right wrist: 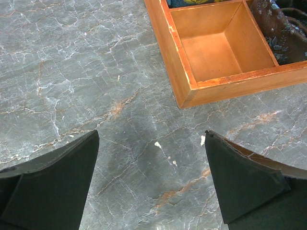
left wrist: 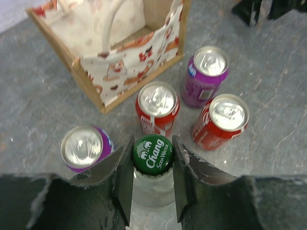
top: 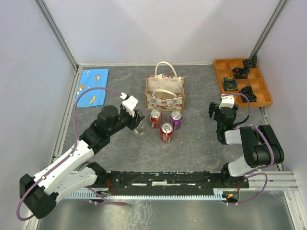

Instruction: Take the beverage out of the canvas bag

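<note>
The canvas bag [top: 165, 91] stands upright at the back middle, tan with white-and-red patterned sides and cream handles; it also shows in the left wrist view [left wrist: 124, 62]. My left gripper [top: 137, 120] [left wrist: 152, 140] is shut on the neck of a clear glass bottle [left wrist: 152, 154] with a green Chang cap, left of the bag's front. Two red cans [top: 156, 118] [top: 166, 132] and a purple can [top: 176, 120] stand in front of the bag. Another purple can [left wrist: 82, 148] stands beside the bottle. My right gripper [top: 216, 112] [right wrist: 151, 158] is open and empty over bare table.
An orange compartment tray [top: 242, 81] [right wrist: 182, 72] holding dark objects sits at the back right, close to my right gripper. A blue cloth [top: 92, 86] lies at the back left. Metal frame posts and walls enclose the grey marbled table [top: 201, 153].
</note>
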You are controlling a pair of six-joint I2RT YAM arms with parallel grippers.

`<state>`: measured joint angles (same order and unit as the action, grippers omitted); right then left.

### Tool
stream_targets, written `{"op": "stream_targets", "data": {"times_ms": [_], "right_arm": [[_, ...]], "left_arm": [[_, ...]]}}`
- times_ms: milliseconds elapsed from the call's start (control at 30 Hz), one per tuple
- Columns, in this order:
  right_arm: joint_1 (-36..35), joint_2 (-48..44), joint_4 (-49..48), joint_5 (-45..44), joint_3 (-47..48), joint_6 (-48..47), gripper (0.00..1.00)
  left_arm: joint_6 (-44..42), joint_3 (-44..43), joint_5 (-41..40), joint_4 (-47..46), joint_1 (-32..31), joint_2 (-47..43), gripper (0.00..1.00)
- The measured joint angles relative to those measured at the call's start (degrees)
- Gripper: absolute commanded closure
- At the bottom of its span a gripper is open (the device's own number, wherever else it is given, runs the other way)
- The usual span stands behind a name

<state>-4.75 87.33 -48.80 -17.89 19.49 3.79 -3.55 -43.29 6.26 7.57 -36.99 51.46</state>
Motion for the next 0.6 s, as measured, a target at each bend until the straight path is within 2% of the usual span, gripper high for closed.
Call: {"op": "stream_targets", "data": {"times_ms": [33, 200, 600], "right_arm": [[0.0, 0.0, 0.0, 0.0, 0.0, 0.0, 0.01], [0.0, 0.0, 0.0, 0.0, 0.0, 0.0, 0.01], [0.0, 0.0, 0.0, 0.0, 0.0, 0.0, 0.01]], "left_arm": [[0.5, 3.0, -0.7, -0.5, 0.0, -1.6, 0.97], [1.2, 6.6, -1.8, -2.1, 0.0, -2.5, 0.97], [4.5, 13.6, -0.5, -16.0, 0.0, 1.6, 0.97]]}}
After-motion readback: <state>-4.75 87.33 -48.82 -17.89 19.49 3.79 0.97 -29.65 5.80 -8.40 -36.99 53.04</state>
